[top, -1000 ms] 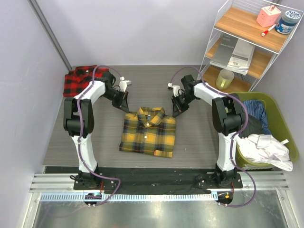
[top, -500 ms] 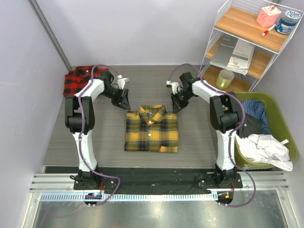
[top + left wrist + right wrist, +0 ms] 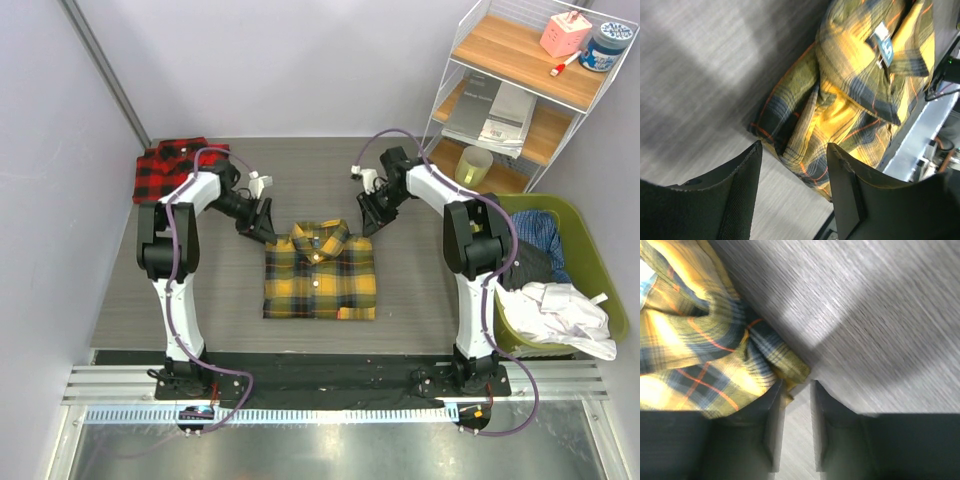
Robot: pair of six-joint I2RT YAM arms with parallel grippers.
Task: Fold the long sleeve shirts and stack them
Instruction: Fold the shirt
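Note:
The yellow-and-black long sleeve shirt (image 3: 320,272) lies folded into a rectangle mid-table, collar (image 3: 320,236) toward the back. In the left wrist view the same shirt (image 3: 860,95) shows its collar and label. My left gripper (image 3: 263,224) hovers at its back-left corner, and its jaws (image 3: 795,150) stand wide apart with that corner between them. At the back-right corner my right gripper (image 3: 367,216) has its jaws (image 3: 796,386) slightly apart, and the shirt's corner (image 3: 790,367) lies just off the left fingertip (image 3: 776,390). The red-and-black shirt (image 3: 170,166) lies folded at the back left.
A green basket (image 3: 592,262) holding white and dark clothes stands at the right. A white wire shelf (image 3: 510,95) with papers, a pale cup (image 3: 473,166) and small items stands at the back right. A black strip and metal rail run along the near edge.
The yellow shirt went from skewed to square and slid slightly right. Both grippers opened and let go of its back corners; the left one dropped a little toward the corner.

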